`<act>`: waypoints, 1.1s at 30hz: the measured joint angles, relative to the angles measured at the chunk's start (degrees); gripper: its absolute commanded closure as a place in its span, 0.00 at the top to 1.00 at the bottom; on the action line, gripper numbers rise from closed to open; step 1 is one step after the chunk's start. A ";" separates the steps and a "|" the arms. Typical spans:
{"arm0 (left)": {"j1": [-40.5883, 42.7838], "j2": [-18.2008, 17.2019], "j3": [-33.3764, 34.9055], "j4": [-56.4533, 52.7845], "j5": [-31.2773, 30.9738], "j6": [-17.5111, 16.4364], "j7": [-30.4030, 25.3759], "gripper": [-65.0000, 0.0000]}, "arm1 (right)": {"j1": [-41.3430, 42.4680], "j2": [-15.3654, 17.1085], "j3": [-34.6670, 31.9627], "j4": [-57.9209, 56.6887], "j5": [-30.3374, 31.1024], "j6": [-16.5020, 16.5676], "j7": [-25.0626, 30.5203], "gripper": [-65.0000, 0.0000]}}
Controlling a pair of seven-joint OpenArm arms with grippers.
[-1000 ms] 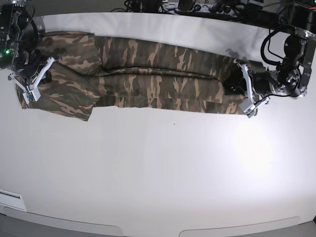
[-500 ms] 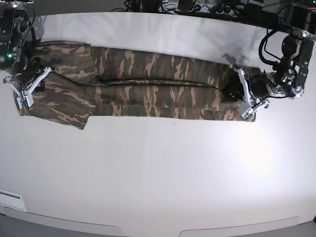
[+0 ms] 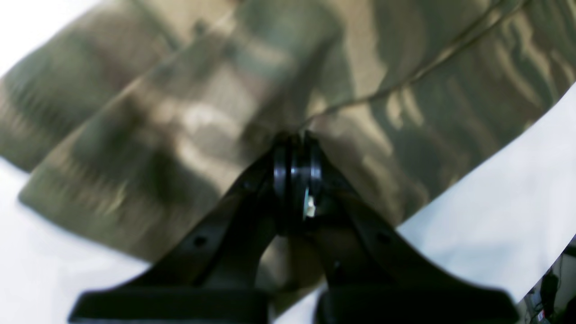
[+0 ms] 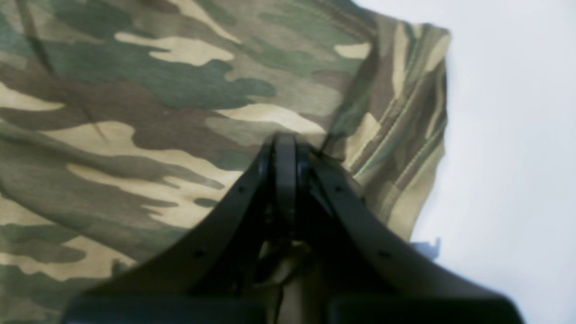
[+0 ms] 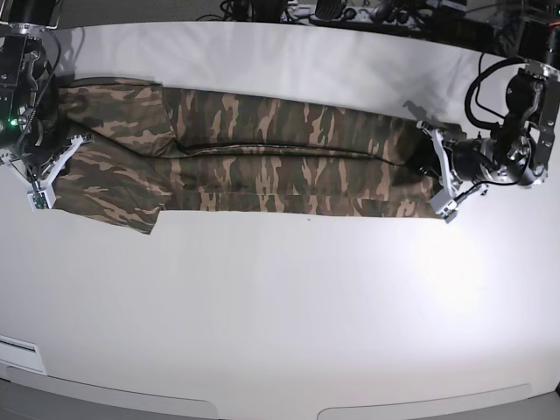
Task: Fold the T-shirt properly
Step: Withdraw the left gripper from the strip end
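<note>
One long band of camouflage cloth is what the T-shirt looks like now: it lies stretched sideways across the far part of the white table, folded lengthwise so that a seam-like fold line runs along its middle. A sleeve sticks out at the end on the base view's left, reaching a little nearer the camera than the rest of the band. My reading is that the lengthwise fold is done or nearly so, and that the cross folds that would bring the two ends together into a compact packet are not yet made; the band is also not fully smooth, with ripples near both ends.

At the base view's right end the left gripper has its jaws closed on the cloth; its wrist view, though blurred, shows the fabric pinched between the pressed-together tips. At the opposite end the right gripper likewise has its jaws shut on the shirt, near a hemmed edge in its wrist view.

Most of the table near the camera is bare, with a bright patch of glare toward the right. Beyond the far edge sits dark clutter of cables and equipment, too dim to name.
</note>
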 measured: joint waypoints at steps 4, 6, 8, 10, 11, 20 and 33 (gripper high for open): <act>0.26 0.00 -3.50 3.72 -1.95 -0.87 1.09 0.00 | 0.09 -0.09 4.20 2.95 3.80 1.29 -0.22 0.00; 0.11 0.11 -5.97 6.08 -4.20 -1.75 0.63 0.00 | 0.20 0.11 6.56 4.72 10.10 3.87 -0.42 0.00; 0.13 0.07 -8.87 7.19 -4.31 -1.75 0.79 0.00 | 0.28 0.20 7.28 5.18 16.81 6.93 -1.66 0.00; 0.42 0.04 -12.22 7.26 -3.76 -1.09 1.09 0.00 | -1.25 -0.50 7.17 4.98 19.76 9.92 -2.40 0.00; 0.44 0.07 -13.86 7.26 -3.45 0.02 1.11 0.00 | -2.32 -1.22 6.91 4.74 20.09 10.62 -2.47 0.00; 0.59 0.09 -23.76 3.74 1.33 5.77 -0.37 0.00 | -3.04 -2.99 4.42 -0.81 10.03 8.07 -0.09 0.00; 1.66 2.23 -29.70 -3.54 -0.94 6.14 1.33 0.00 | -2.54 -2.95 4.48 -4.37 0.79 -4.81 1.66 0.00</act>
